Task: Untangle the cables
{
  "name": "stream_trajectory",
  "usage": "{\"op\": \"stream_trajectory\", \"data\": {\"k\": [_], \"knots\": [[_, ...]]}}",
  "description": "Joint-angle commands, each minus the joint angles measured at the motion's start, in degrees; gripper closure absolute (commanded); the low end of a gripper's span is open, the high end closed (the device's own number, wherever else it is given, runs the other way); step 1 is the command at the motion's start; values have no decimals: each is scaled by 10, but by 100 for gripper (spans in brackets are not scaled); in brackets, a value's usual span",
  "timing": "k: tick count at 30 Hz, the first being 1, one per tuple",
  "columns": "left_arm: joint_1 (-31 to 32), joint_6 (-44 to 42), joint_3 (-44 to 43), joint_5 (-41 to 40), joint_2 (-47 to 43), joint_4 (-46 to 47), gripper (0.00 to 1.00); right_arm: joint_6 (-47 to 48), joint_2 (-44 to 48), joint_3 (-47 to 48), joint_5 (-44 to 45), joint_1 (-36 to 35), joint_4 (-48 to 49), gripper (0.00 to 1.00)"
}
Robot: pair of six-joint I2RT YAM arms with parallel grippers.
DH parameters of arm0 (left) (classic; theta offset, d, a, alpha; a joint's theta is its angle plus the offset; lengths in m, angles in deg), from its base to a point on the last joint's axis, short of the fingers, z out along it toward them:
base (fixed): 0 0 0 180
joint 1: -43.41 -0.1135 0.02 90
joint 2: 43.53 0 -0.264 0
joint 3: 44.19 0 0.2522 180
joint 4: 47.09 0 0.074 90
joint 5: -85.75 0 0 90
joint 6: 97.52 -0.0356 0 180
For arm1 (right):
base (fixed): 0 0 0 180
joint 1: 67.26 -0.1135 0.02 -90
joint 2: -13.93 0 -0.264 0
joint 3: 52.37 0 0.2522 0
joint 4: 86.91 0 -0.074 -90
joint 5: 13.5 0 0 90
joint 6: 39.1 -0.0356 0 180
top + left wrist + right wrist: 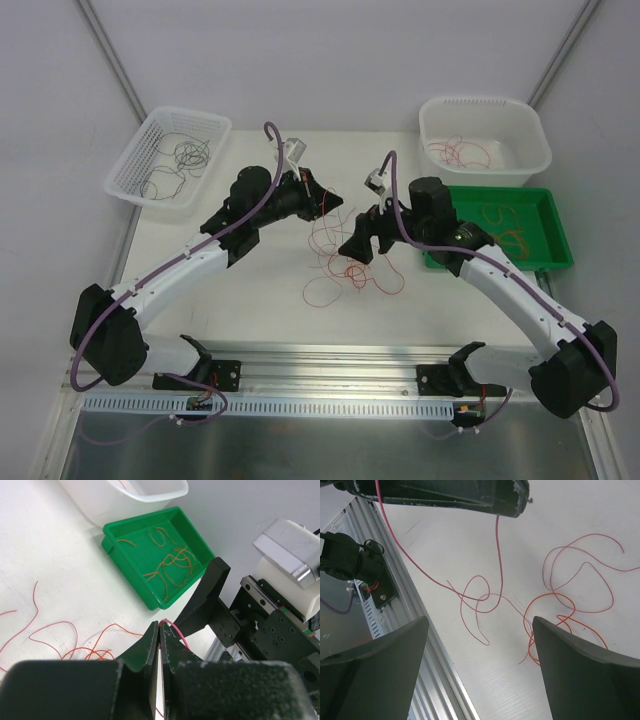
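Nearest the overhead camera sat the arm bases point(205, 375) along the bottom edge, both arms reaching inward over the tabletop point(250, 310). The cables point(340, 268) lay as a loose red tangle at the centre, below the left end effector point(322, 203) and just beside the right end effector point(355, 250). More wires lay in a white basket point(128, 185) at upper left and in a white tub point(430, 120) and a green tray point(560, 235) at right, presumably one container per colour.

From the left wrist, the left end effector point(159, 630) was pinched together on a red strand point(175, 630) at centre bottom, likely raising it so it could slide free of the pile. The other cables point(75, 647) sprawled at lower left.

From the right wrist, the right end effector point(480, 625) stood wide apart and empty at the bottom. The red strand point(499, 555) hung from the top of the frame into a crossing loop just above the gap between those fingers, probably the next place to grab.
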Motion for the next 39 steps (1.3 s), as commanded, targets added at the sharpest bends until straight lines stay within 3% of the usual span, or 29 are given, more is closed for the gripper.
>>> {"op": "stream_trajectory", "data": {"k": [1,7,10,13,16,17,18,22,24,30,34,39], "knots": [[-7,12,-19,10,-14,1,100,10,-9,7,-27,-16,25,9],[-6,36,-18,10,-17,2,100,0,-52,16,4,-36,66,7],[-7,47,-18,10,-19,3,100,-5,-71,21,15,-40,86,11],[-7,51,-18,8,-20,3,100,-14,-83,26,22,-44,107,23],[-7,57,-15,-1,-20,3,100,-18,-88,32,23,-46,119,47],[-7,57,-14,-6,-19,3,100,-19,-89,35,23,-45,121,65],[-6,57,-12,-9,-17,3,100,-20,-89,38,23,-47,122,72],[-7,59,-7,-19,-12,1,100,-19,-85,42,23,-47,119,93],[-7,59,-5,-22,-11,-1,100,-18,-78,40,23,-47,115,99],[-14,57,-4,-29,-23,-14,100,-10,-60,32,34,-47,106,99],[-15,59,-7,-30,-34,-21,100,3,-52,24,57,-49,98,75],[-16,68,-27,-25,-42,-52,100,25,-51,25,67,-56,97,56]]}}
